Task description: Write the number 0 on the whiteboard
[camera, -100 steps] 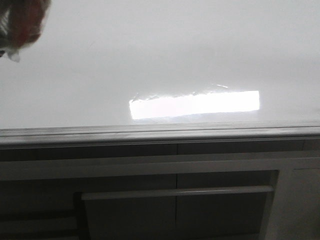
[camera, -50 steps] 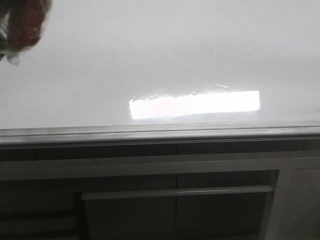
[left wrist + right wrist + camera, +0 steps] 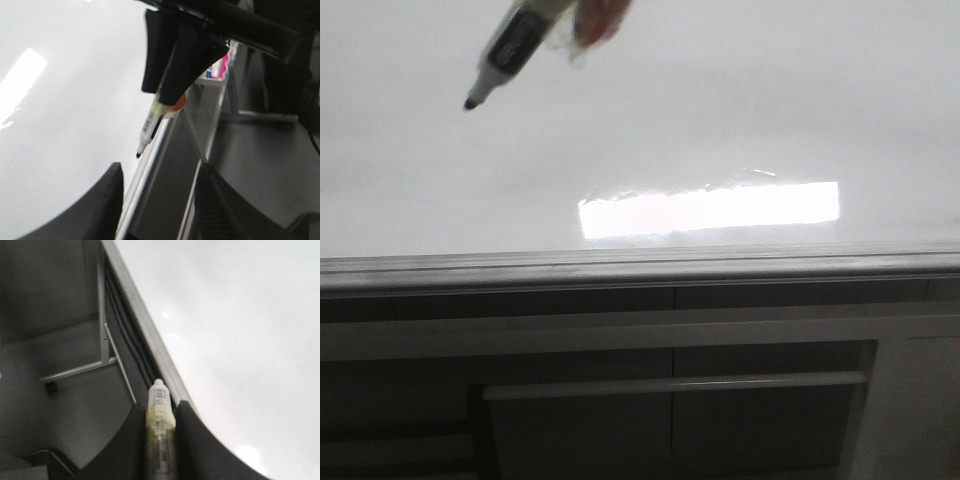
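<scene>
The whiteboard (image 3: 740, 90) is glossy white with a bright light patch (image 3: 710, 208) and a grey edge rail (image 3: 640, 265). No number 0 shows on it. My right gripper (image 3: 161, 407) is shut on a marker (image 3: 160, 415) with a pale yellowish wrap. In the front view the marker (image 3: 515, 45) slants down from the top edge, its dark tip (image 3: 470, 103) over the bare board. The left wrist view shows the right gripper (image 3: 172, 85) holding the marker (image 3: 149, 130) tip-down near the rail. My left gripper (image 3: 160, 167) stands open and holds nothing.
A dark grey floor and the pale bars of a metal frame lie beyond the rail. A tray with pink and blue items (image 3: 220, 70) sits along the board's edge in the left wrist view.
The right gripper has swung from the front view's top left corner toward the middle, bringing the marker and its tip into view over the board.
</scene>
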